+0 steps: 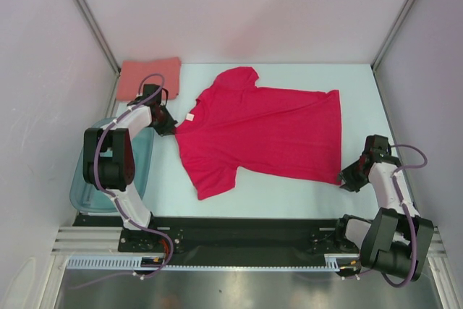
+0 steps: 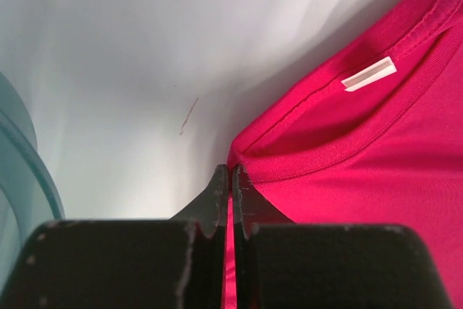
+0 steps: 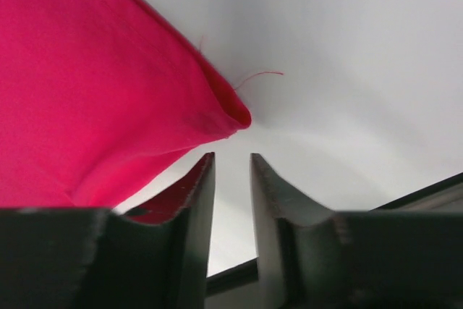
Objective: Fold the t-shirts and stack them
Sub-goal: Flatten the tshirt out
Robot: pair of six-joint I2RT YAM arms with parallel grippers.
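A pale blue-white table [image 1: 289, 193] fills the middle of a small enclosed booth. Plain, pale lilac-white panels close it in: a back wall [image 1: 246, 5] on the far side, a left wall [image 1: 36, 70] and a right wall [image 1: 434, 70]. Slim grey metal struts [image 1: 88, 16] run down the two far corners. Along the near edge lie a ribbed aluminium rail [image 1: 239, 245] and a brushed metal sheet [image 1: 239, 287]. The light is soft and even, with faint shadows.
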